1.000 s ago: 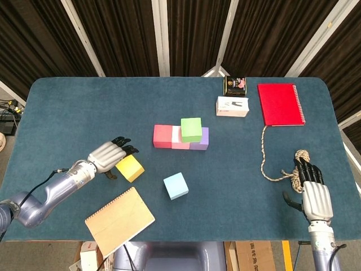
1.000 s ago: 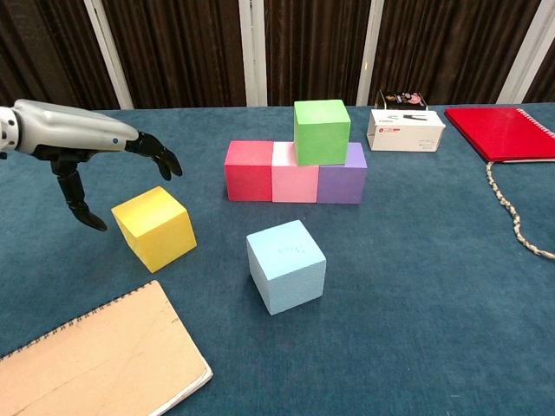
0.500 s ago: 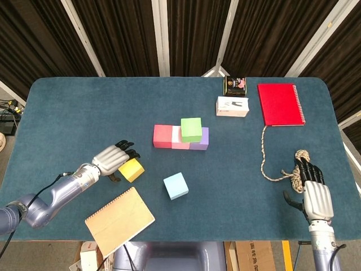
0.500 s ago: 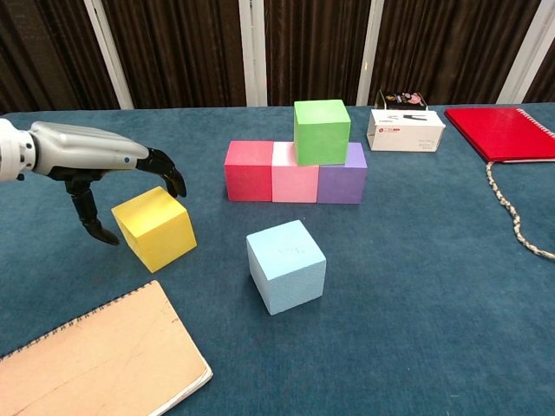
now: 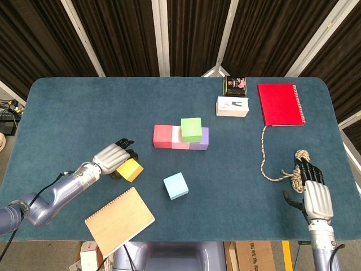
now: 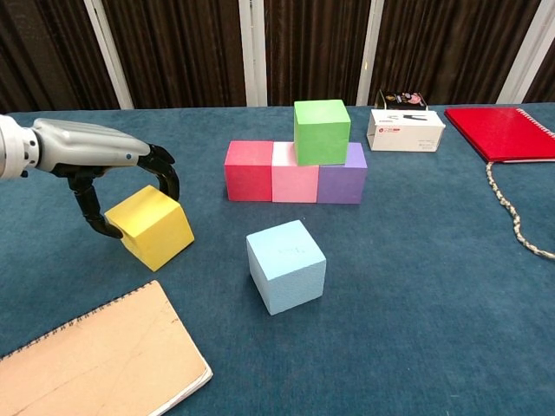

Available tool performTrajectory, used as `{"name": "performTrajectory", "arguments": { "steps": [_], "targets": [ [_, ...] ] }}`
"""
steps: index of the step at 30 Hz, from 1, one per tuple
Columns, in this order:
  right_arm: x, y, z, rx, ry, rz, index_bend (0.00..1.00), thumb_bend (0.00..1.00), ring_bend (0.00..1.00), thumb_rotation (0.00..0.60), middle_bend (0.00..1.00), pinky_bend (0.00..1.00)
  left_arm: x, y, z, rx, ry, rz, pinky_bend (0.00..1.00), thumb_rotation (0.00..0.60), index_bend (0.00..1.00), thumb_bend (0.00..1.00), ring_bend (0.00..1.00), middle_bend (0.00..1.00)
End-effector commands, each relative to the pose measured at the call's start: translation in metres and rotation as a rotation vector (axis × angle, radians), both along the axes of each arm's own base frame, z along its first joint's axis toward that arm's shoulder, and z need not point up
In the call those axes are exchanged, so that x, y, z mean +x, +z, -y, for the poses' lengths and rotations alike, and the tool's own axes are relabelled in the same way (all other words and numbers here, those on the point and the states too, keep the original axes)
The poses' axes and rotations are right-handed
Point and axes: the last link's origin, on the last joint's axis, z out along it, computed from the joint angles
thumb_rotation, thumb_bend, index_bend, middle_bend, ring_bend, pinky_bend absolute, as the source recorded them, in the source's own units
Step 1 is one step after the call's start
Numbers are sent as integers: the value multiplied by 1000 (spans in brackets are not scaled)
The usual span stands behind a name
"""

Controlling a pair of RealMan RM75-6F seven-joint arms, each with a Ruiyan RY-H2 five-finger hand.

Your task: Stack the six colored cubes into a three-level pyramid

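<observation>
Left hand point(image 6: 104, 165) grips the yellow cube point(image 6: 153, 227), fingers against its far side, thumb on the left face; cube sits on the table point(image 5: 73, 113) toward the front-left, near the tan notebook point(image 5: 119, 220). Right hand point(image 5: 313, 191) rests open at the front-right edge beside the rope point(image 5: 271, 164), holding nothing. Mid-table: red point(image 6: 249, 170), pink point(image 6: 294, 176), purple point(image 6: 343, 178) cubes in a touching row, green cube point(image 6: 322, 131) on top. Blue cube point(image 6: 286, 265) sits alone, nearer the front edge.
</observation>
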Motion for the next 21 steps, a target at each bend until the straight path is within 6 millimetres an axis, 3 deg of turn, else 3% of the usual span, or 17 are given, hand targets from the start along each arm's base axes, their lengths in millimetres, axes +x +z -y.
{"name": "performTrajectory", "arguments": {
  "steps": [1, 10, 21],
  "targets": [
    [0, -1, 0, 3, -4, 3, 36, 343, 0, 600, 17, 0, 0, 0, -1, 0, 1, -11, 0, 600, 270, 246, 0, 271],
    [-2, -2, 2, 10, -22, 23, 36, 344, 0, 600, 16, 0, 0, -5, -1, 4, 0, -35, 0, 600, 284, 253, 0, 296],
    [-3, -1, 2, 6, -29, 31, 36, 343, 0, 600, 16, 0, 5, -1, -2, 56, -40, -20, 5, 600, 418, 389, 27, 450]
  ]
}}
